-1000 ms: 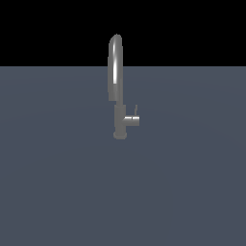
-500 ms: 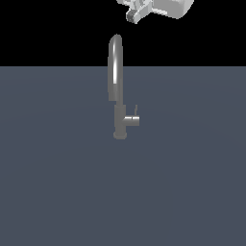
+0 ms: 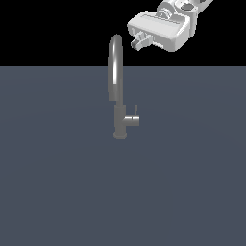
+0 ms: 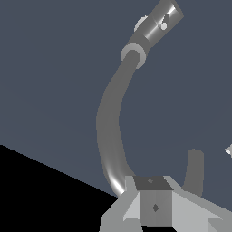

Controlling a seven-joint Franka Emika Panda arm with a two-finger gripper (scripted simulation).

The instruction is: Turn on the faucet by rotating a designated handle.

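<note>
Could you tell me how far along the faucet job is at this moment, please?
Nothing looks done yet: the handle stands upright on its stub beside the faucet, untouched. In hand is only the approach: the gripper hangs in the air near the top of the arched spout, on the exterior view's right, holding nothing. Left: come down to the handle, engage it and rotate it.
</note>
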